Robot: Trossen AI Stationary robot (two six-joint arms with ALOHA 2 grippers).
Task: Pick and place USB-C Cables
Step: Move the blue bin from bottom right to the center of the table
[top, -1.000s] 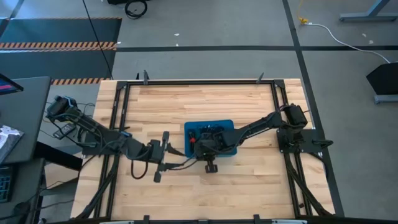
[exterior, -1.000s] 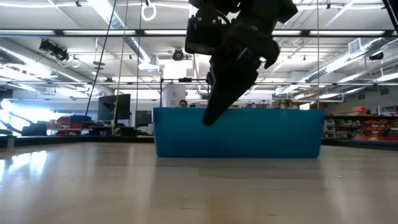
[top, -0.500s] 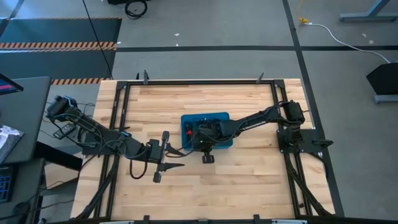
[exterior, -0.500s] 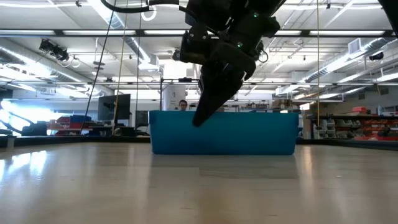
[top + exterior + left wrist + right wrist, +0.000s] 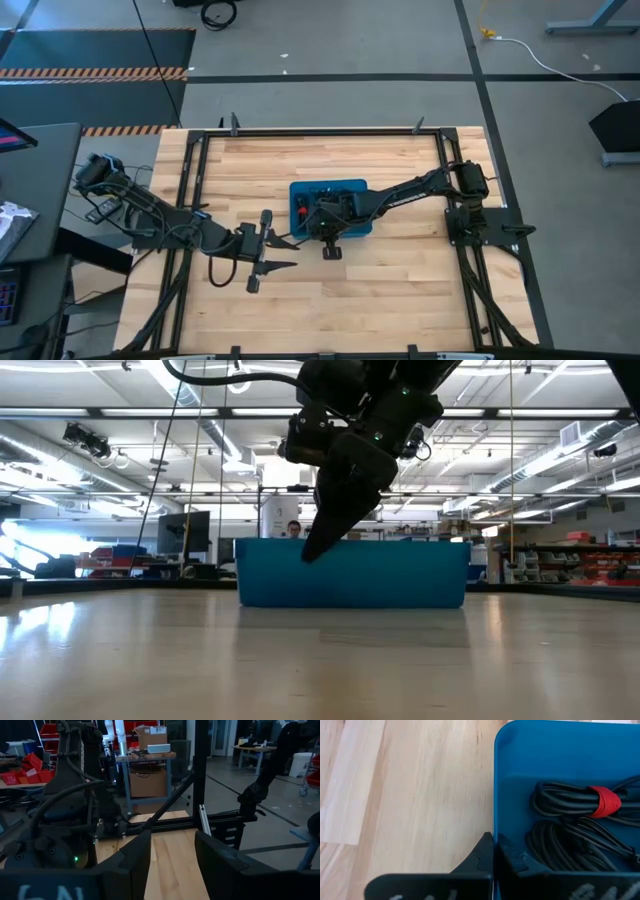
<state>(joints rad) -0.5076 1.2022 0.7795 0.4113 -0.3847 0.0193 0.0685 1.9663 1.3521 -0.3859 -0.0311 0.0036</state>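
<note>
The blue tray stands mid-table, and the low view shows its near wall. Inside lie USB-C cables: a black bundle with a red band and another black bundle. My right gripper reaches in from the table's right, slanting down, and is shut on the tray's near wall. My left gripper hovers level and open to the tray's near left, its fingers with nothing between them. My right gripper pinches the tray's near wall toward its left end, one finger outside and one inside. The fingers slant down from the table's right and lie along the wall. The tray stays flat on the table.
A black frame borders the wooden table top. Bare wood lies on every side of the tray, widest toward the near edge. Behind the table, the room shows shelves and a person.
My right gripper, still shut on the tray's wall, has gone toward the table's far left. The tray has slid flat along the table with it, the cables still inside.
</note>
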